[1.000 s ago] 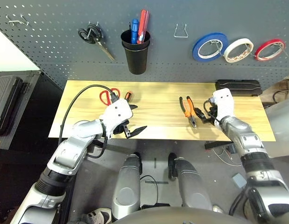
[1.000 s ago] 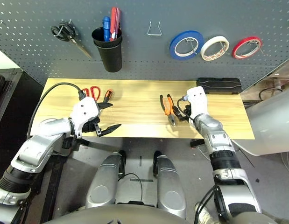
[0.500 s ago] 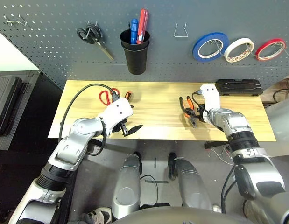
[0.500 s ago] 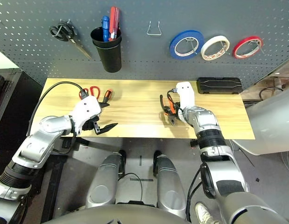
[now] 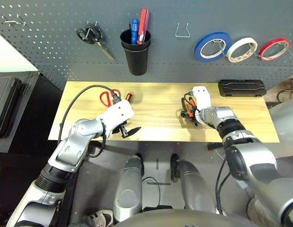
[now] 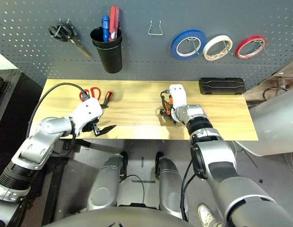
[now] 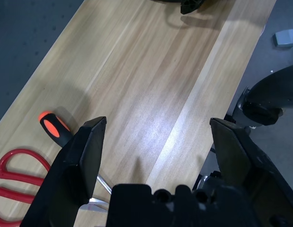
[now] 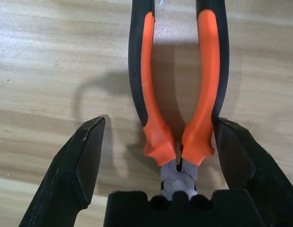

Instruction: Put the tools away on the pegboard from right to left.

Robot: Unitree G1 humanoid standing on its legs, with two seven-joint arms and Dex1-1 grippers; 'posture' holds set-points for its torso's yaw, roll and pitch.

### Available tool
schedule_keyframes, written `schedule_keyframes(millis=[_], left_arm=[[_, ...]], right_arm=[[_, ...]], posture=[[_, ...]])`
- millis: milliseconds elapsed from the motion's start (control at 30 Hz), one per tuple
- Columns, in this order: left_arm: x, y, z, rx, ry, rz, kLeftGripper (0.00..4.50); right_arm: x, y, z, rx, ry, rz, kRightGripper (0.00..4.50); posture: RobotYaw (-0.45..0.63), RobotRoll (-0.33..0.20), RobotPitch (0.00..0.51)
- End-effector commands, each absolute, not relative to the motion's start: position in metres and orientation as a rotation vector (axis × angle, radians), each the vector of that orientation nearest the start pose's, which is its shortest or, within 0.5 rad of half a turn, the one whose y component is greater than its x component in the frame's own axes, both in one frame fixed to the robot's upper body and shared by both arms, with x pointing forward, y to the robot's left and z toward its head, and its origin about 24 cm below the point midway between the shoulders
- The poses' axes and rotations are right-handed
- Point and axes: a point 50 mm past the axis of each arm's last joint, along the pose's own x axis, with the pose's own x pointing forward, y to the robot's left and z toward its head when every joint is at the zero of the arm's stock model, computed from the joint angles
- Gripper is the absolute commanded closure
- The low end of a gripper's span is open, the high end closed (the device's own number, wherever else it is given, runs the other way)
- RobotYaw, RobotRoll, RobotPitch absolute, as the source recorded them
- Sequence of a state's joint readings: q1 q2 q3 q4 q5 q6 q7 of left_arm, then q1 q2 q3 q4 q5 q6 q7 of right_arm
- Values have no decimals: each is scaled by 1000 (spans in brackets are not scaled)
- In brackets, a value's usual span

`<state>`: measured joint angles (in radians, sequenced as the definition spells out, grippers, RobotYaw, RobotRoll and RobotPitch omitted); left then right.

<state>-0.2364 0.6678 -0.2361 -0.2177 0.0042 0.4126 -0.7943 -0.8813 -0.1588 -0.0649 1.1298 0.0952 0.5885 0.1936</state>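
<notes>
The right end effector [image 8: 158, 165] stood released, its two black fingers spread to either side of the orange-and-black-handled pliers [image 8: 177, 94], which lay flat on the wooden worktop [image 5: 155, 111] right of centre. In the right wrist view one finger sat against, or just beside, the outer face of one handle; the other finger was well clear of the opposite handle. Contact could not be confirmed from that angle.

The pliers were judged stiff, steel-cored and fairly heavy for their size. The rubberised handle sleeves should give good friction. The pivot leaves the handles free to close under pressure, so a squeeze across both handles near the pivot appeared the soundest hold. A grip further out risked the head drooping.

The bare wire hook [image 5: 183, 30] on the pegboard [image 5: 51, 47] seemed the likely destination. The cream-white tape roll [image 5: 241, 49] hung on its own peg further right.

The left end effector [image 7: 160, 156] was likewise released, hovering near the front edge. The orange-and-black-handled screwdriver [image 7: 56, 132] and red-handled scissors [image 7: 18, 179] lay beside it.
</notes>
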Motion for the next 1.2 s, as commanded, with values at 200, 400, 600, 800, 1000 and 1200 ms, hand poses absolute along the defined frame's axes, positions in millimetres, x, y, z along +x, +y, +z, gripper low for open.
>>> schedule_keyframes(millis=[200,400,600,800,1000,1200], left_arm=[[263,170,94,682,338,-910,0],[264,169,93,682,340,-907,0],[263,169,92,681,344,-905,0],[264,170,92,685,345,-901,0],[265,172,92,689,335,-887,0],[262,166,110,524,146,-890,0]], right_arm=[[349,-149,-1,-2,900,147,39],[347,-154,-6,-13,898,118,1535],[347,-159,-6,-26,885,108,2021],[352,-162,1,-48,846,130,2021],[359,-168,16,-78,762,187,2021],[357,-180,38,-186,571,308,2021]], posture=[[287,0,292],[290,0,291],[292,0,285],[295,0,279],[297,0,274],[300,0,269]])
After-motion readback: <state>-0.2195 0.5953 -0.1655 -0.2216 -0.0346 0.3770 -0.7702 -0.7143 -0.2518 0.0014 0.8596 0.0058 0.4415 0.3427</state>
